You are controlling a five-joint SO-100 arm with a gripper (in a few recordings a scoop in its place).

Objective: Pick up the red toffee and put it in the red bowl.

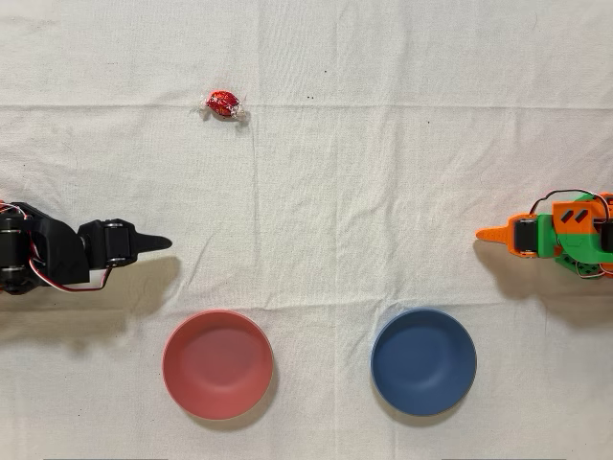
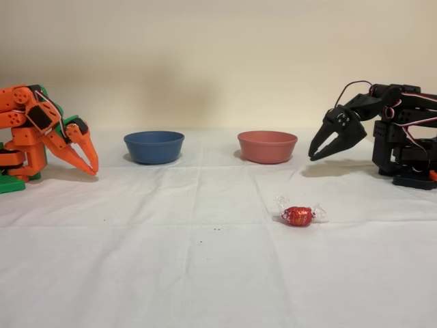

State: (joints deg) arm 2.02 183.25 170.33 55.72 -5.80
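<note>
The red toffee [image 1: 222, 103] lies on the white cloth in shiny red foil with clear twisted ends, toward the top of the overhead view. In the fixed view the toffee [image 2: 298, 216] sits in front of the bowls, near the camera. The salmon-red bowl [image 1: 217, 364] is empty at the lower left of the overhead view. From the side, the red bowl [image 2: 267, 147] stands just left of my black gripper [image 2: 315, 156]. The gripper [image 1: 158, 242] hangs shut and holds nothing, its tip pointing down above the cloth, well apart from the toffee and close to the bowl.
A blue bowl [image 1: 423, 361] of the same size stands beside the red one, also empty [image 2: 153, 147]. The idle orange arm [image 1: 546, 235] rests at the opposite side of the table [image 2: 48, 133]. White wrinkled cloth covers the whole table.
</note>
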